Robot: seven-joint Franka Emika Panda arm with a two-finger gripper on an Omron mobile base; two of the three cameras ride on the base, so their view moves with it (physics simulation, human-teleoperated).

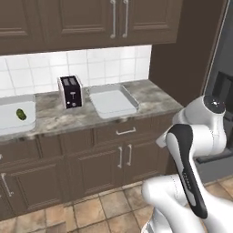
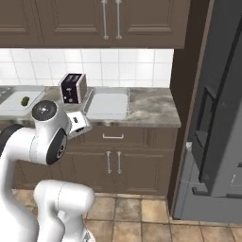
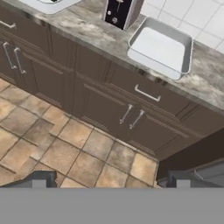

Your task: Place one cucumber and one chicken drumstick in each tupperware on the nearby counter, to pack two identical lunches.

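The gripper [image 3: 109,179] hangs low over the tiled floor [image 3: 65,148], its jaws spread wide and holding nothing. Beyond it stand the dark cabinets [image 3: 109,109], and above them the counter [image 1: 150,93]. There one tupperware [image 1: 113,101] lies well ahead of the hand, just right of the toaster [image 1: 70,91]. Farther left, a second tupperware [image 1: 16,116] holds a cucumber [image 1: 20,113], far from the fingers

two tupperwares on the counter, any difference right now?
The left tupperware holds a dark green cucumber; the right tupperware is empty. The left one sits left of the toaster and is cut off by the frame edge; the right one sits right of it, fully visible. Both are shallow, pale and rectangular.
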